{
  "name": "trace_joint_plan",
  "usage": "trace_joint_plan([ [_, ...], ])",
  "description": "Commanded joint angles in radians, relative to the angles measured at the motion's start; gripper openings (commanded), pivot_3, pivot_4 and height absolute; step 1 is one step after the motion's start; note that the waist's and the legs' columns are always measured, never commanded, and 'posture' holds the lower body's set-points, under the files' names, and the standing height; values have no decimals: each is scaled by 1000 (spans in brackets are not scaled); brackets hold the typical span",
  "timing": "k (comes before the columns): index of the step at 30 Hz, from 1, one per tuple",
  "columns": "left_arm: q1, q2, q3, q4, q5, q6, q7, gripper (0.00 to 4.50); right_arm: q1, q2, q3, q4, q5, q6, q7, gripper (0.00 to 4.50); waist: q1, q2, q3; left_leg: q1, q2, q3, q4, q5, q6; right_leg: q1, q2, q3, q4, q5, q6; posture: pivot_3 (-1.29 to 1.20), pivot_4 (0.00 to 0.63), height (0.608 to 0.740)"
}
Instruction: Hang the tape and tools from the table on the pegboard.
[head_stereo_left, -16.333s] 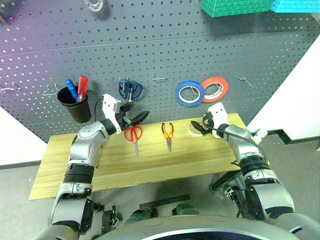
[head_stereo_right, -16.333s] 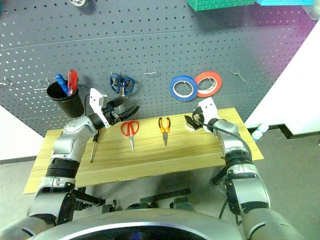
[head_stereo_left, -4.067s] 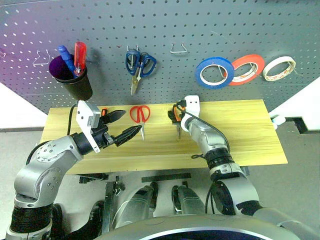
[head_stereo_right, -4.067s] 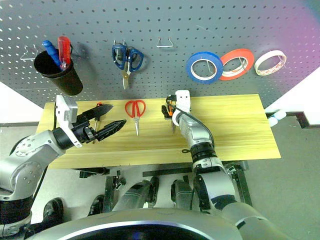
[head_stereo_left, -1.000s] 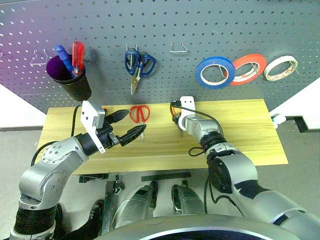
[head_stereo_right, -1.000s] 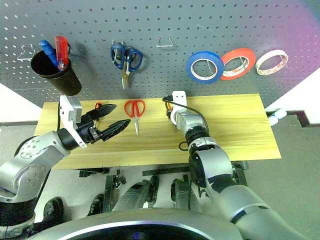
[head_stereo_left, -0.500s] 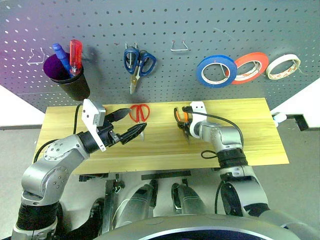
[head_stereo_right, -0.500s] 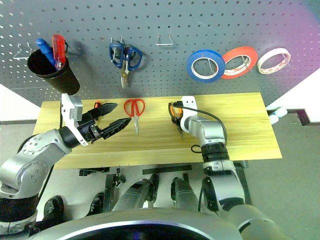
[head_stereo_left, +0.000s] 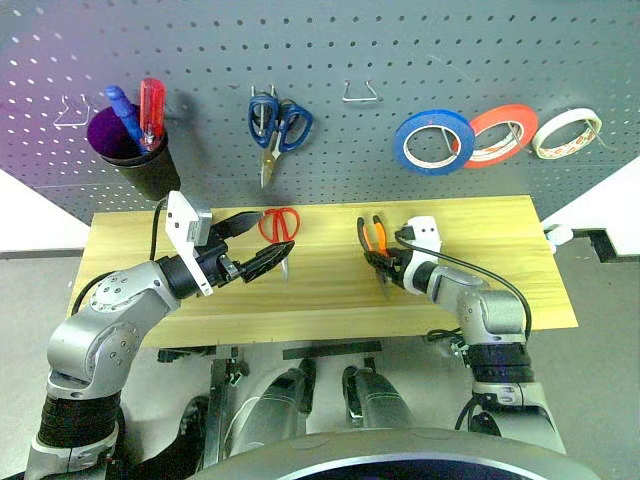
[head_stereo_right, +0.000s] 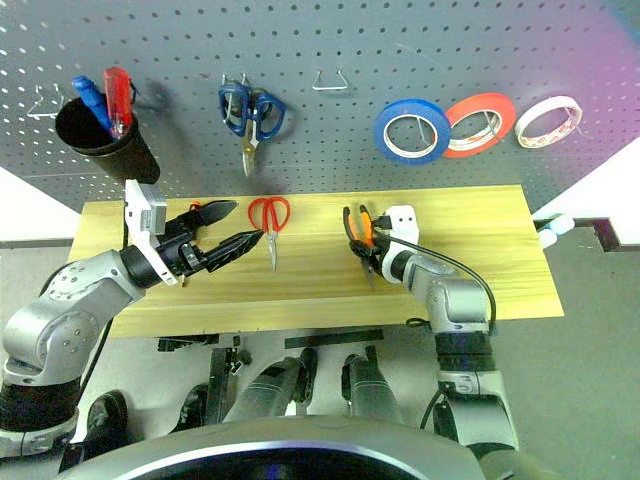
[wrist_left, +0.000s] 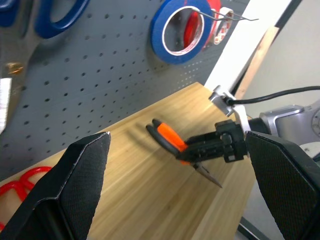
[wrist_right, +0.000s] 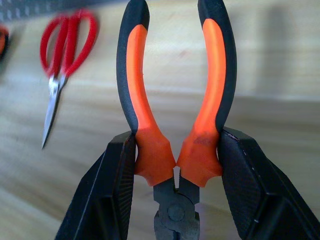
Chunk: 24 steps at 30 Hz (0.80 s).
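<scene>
Right wrist view: orange-and-black pliers (wrist_right: 175, 125), handles splayed.

Long light wooden table (head_stereo_right: 500, 250) below dark grey perforated pegboard (head_stereo_right: 400, 40). Right gripper (head_stereo_right: 366, 250) near table's middle, clamped on orange-and-black-handled pliers (head_stereo_right: 358, 232), handles toward table's back edge; pliers seem lifted off wood, hard to tell. Red-handled scissors (head_stereo_right: 268, 224) flat near back edge, left of middle. Left gripper (head_stereo_right: 235, 228) with fingers spread wide, tips just beside scissors, holding nothing. On pegboard: black cup (head_stereo_right: 105, 140) with blue and red screwdrivers (head_stereo_right: 105, 95), blue-handled scissors (head_stereo_right: 249, 112), empty wire hook (head_stereo_right: 329, 82), blue tape roll (head_stereo_right: 411, 132), red-orange roll (head_stereo_right: 475, 124), thin cream-white tape ring (head_stereo_right: 547, 120).
</scene>
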Motion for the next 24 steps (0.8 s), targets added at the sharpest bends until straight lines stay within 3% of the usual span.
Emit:
trace_joint_plan([
  [1,5,14,30,-25,-15,-5,-8,4500,5,15,-9,-93,32,-93,20,2102,-1,0,0,0,0,0,0,0,0,0,0,0,0,0,0,-1,343,740],
  [6,12,28,49,-30,-22,-2,-10,4500,34,50,-24,-163,110,-156,70,2102,3,0,0,0,0,0,0,0,0,0,0,0,0,0,0,-3,323,740],
  [24,-5,39,97,-29,-52,8,-6,4500,44,9,-37,-224,132,-360,98,2102,4,0,-2,1,0,0,2,2,-3,1,0,-2,2,1,-2,-27,254,740],
])
